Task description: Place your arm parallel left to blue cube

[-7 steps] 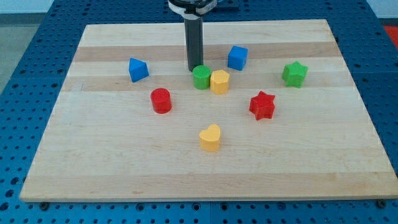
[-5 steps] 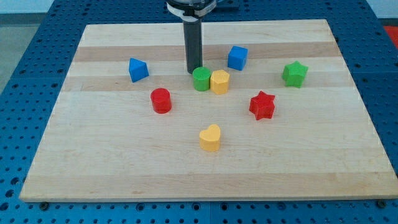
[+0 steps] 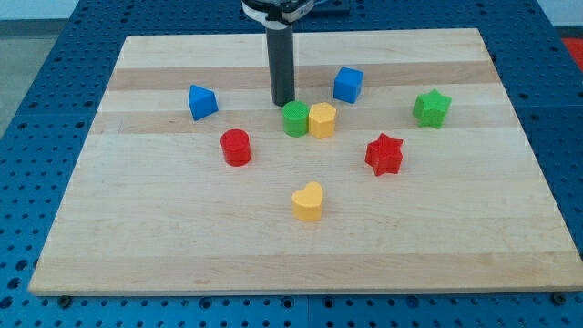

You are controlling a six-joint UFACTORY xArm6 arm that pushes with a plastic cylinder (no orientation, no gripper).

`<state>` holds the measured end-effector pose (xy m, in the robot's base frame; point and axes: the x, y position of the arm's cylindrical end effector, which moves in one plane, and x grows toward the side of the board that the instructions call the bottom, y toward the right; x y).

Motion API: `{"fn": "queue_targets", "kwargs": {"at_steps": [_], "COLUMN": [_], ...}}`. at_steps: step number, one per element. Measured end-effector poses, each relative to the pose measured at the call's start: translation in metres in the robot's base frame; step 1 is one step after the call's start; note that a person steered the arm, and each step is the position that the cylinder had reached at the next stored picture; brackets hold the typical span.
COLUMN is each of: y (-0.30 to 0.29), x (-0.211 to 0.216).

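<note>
The blue cube [image 3: 347, 84] sits on the wooden board [image 3: 182, 237] right of centre, near the view's top. My dark rod comes down from the top, and my tip [image 3: 282, 103] rests on the board well left of the blue cube and slightly lower in the view. The tip is just above and left of the green cylinder [image 3: 294, 118], with no gap seen between them. A yellow hexagonal block [image 3: 322, 119] touches the green cylinder's right side.
A second blue block [image 3: 202, 101], wedge-like, lies to the left. A red cylinder [image 3: 236, 147] is lower left, a red star [image 3: 383, 154] lower right, a green star [image 3: 432, 107] far right, a yellow heart [image 3: 308, 201] near the centre bottom.
My tip has drifted slightly left and down the view, pushing against the green cylinder. The green cylinder has moved slightly down the view; the other blocks have not moved.
</note>
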<state>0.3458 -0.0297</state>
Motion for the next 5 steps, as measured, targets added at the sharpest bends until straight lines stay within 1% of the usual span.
{"fn": "queue_targets", "kwargs": {"at_steps": [1, 2, 5], "y": [-0.011, -0.011, -0.017], "x": [-0.022, -0.025, -0.067]}}
